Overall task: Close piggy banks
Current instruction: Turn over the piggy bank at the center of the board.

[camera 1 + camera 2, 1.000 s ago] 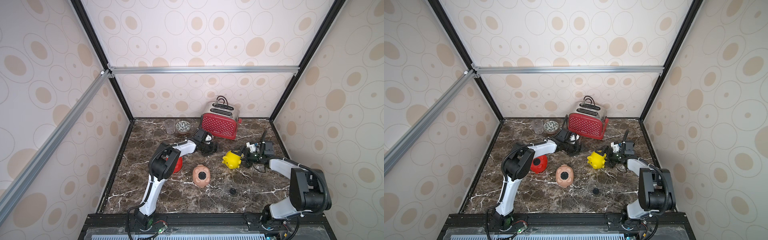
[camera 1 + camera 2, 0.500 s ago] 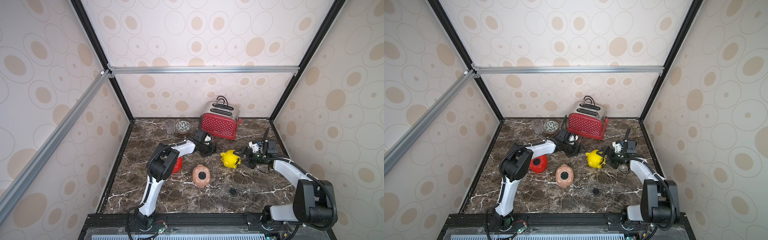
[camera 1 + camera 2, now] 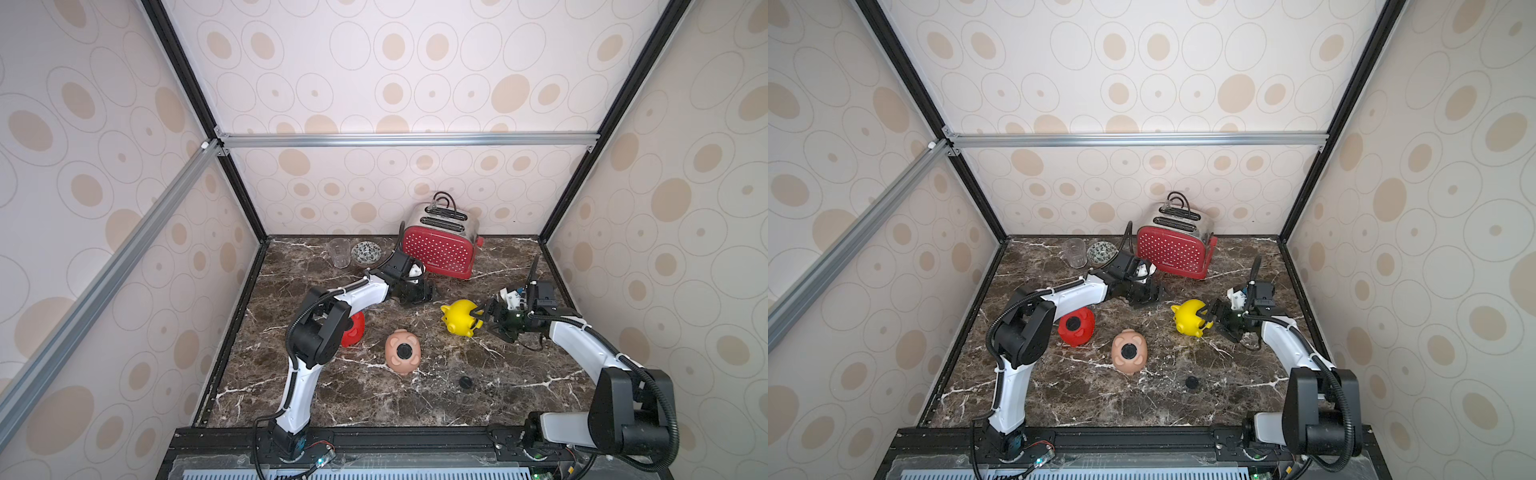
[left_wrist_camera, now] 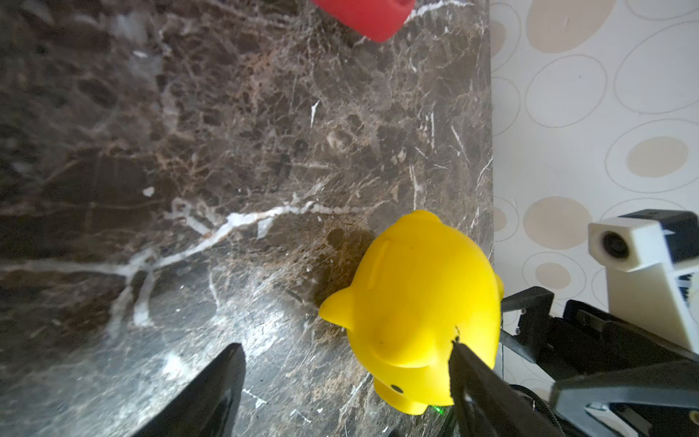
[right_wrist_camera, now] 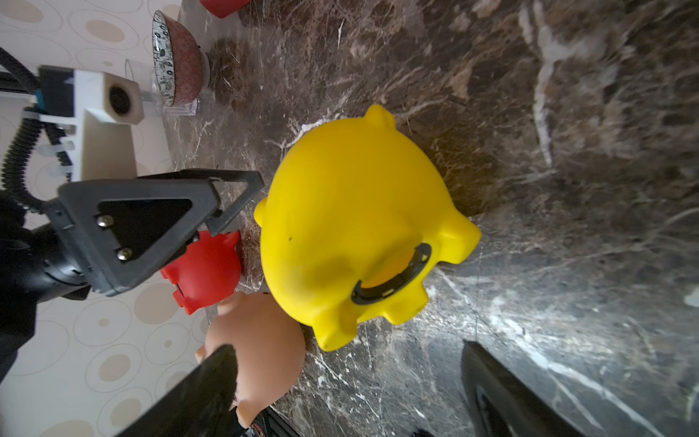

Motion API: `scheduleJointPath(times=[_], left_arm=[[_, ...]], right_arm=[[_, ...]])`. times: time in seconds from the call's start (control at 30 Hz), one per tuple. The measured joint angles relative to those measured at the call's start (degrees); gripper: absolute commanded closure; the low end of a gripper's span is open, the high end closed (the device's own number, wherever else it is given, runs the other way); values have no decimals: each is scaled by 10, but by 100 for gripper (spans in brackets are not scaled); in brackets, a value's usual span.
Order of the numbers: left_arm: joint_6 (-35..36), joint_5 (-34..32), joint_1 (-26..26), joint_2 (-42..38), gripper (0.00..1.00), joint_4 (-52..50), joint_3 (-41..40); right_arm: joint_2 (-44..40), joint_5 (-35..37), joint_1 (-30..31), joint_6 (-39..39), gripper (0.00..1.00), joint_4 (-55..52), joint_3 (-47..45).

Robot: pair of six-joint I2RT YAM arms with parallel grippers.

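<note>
LEFT: left gripper (image 3: pixel 422 294) jaws open, empty, low over worktop (image 3: pixel 519 374) | RIGHT: right gripper (image 3: pixel 487 321) jaws open, just beside yellow piggy bank (image 3: pixel 460 318), no grip | YELLOW: on its side, belly hole uncovered | OTHERS: pink piggy bank (image 3: pixel 402 351), red piggy bank (image 3: pixel 1076 326) mid-worktop, bellies upward | black cap (image 3: pixel 465 381) loose near front

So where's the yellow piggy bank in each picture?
In a top view: yellow piggy bank, right of centre.
In a top view: yellow piggy bank, right of centre.
Left wrist: piggy bank beside one fingertip, slot showing.
Right wrist: piggy bank ahead of fingertips, belly hole showing.
Shared landmark: right gripper beside it.
</note>
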Motion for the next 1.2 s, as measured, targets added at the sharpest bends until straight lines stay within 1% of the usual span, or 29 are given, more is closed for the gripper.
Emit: scheduleJointPath(times=[0.17, 0.2, 0.27, 0.37, 0.57, 0.77, 1.2], left_arm=[[5, 7, 0, 0, 17, -5, 24], [5, 10, -1, 1, 17, -8, 31], [7, 15, -4, 5, 17, -16, 50], [14, 20, -13, 18, 17, -27, 83], [30, 26, -32, 46, 15, -52, 116], [43, 26, -35, 76, 15, -78, 134], [54, 35, -36, 86, 14, -93, 140]], right_arm=[[0, 19, 0, -2, 8, -11, 1], [0, 22, 0, -2, 7, -12, 1], [0, 28, -1, -1, 1, -11, 1], [0, 23, -9, 11, 0, 0, 0], [2, -23, -38, 53, 0, 81, -36], [25, -61, -49, 92, 0, 165, -71], [89, -90, -62, 142, 0, 321, -117]])
